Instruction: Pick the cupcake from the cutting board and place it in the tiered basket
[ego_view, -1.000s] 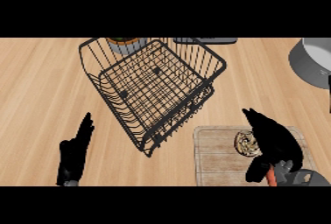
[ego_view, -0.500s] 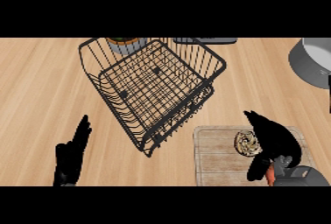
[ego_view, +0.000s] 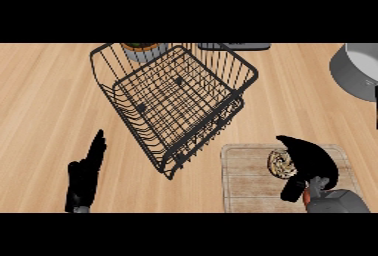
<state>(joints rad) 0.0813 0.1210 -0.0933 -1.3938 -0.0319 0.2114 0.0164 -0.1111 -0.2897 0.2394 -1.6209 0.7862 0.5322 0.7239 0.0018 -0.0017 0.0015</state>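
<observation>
The cupcake (ego_view: 277, 164) sits on the cutting board (ego_view: 244, 186), towards the board's far edge, slightly left of its middle; the board lies by the tabletop's (ego_view: 52, 100) near edge, right of middle. The right hand (ego_view: 314, 160) arches over the cupcake's right side, its fingers (ego_view: 291, 142) lightly curved and held apart from the thumb, which shows near the board's near edge, not closed round the cupcake. Compared with a second ago, the fingertips have slipped a little closer to the near edge and lower over the cupcake; the cupcake itself has not shifted on the board.

The tiered basket (ego_view: 177, 100) stands at the middle of the tabletop towards the far edge, where it was before. The left hand (ego_view: 83, 175) rests at the near left, fingers straight and pointing up, unchanged. A grey pot (ego_view: 358, 70) sits at the far right corner.
</observation>
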